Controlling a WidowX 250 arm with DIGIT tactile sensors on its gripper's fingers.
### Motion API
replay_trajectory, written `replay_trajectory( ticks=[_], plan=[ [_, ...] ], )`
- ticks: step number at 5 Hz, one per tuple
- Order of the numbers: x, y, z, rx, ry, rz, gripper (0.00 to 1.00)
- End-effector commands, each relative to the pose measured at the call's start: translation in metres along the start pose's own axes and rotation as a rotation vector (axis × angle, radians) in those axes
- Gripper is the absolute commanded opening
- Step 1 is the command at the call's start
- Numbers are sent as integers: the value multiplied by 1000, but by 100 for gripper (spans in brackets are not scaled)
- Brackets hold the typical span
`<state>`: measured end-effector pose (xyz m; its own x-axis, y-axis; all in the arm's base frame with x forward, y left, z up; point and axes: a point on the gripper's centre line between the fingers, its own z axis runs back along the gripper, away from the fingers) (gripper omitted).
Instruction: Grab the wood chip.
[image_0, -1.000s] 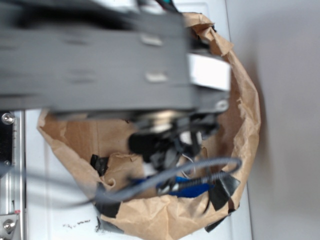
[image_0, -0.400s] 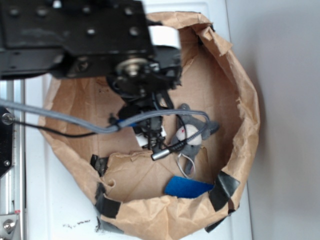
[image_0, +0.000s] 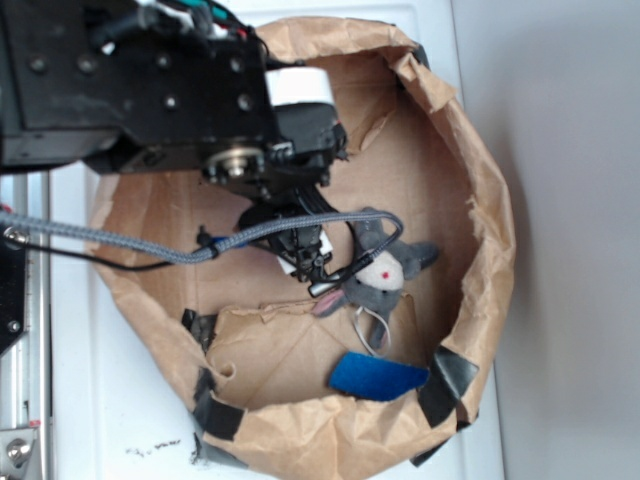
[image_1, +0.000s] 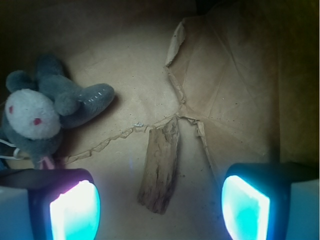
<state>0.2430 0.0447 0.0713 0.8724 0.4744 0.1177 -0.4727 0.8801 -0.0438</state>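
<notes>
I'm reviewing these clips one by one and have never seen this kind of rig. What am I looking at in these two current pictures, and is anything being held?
The exterior view looks down on a black robot arm reaching into a nest of crumpled brown paper. The wrist view comes from a camera on the arm, looking down past its end effector; the two glowing pads at the bottom are its fingers. On the paper lie a small grey plush mouse, a flat blue piece and a rough elongated brown wood chip. The fingers stand open on either side of the chip. Nothing is held.
</notes>
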Motion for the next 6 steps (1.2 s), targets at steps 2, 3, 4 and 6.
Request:
replay_trajectory(
  ticks=[2,3,4,6],
  plan=[
    [-4,-1,-26,47,-102,-24,100],
    [-11,-7,-39,98,-100,-40,100],
    [-15,-10,-45,124,-101,-42,40],
    [-6,-9,-39,124,-101,4,0]
  ],
)
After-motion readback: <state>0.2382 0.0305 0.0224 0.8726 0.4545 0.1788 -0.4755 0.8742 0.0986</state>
